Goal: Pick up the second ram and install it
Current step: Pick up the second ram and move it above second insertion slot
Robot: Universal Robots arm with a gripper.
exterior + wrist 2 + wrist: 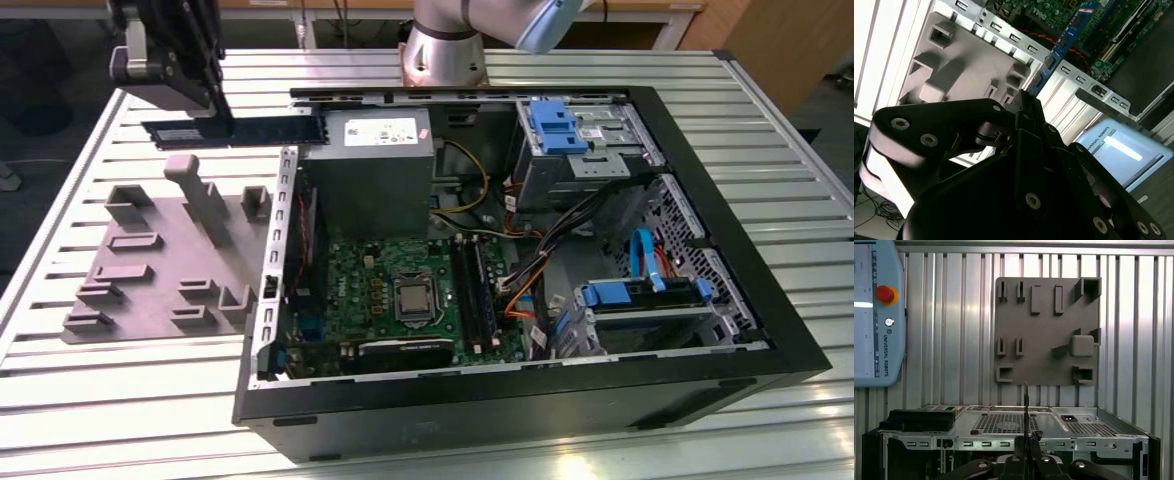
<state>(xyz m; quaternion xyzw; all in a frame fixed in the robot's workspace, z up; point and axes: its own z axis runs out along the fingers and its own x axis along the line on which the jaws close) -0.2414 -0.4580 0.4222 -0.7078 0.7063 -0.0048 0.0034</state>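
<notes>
Second wrist view: see the pincer (1026, 102) clamped on the second ram (1066, 37), poking straight out ahead of it. Hold firm, keep level, steer clear of the case wall (1074, 75) near its far end.

Computer case (534, 405) common to all three views

Bright, even overhead room light in the exterior view. Slatted table (107, 400) shows white glare streaks along its near edge, by the computer case (534, 410). Case interior is dimmer, with soft shadows under the drive cages. Gray holder plate (147, 270) is matte, short soft shadows beside its posts. In the second wrist view the gripper (1026, 100) is near-black against blown-out slats; the second ram (1069, 35) in its grip is well lit; pendant (1119, 147) mirrors 1 ceiling tube. First wrist view: flat light, faint sheen on slats.
</notes>
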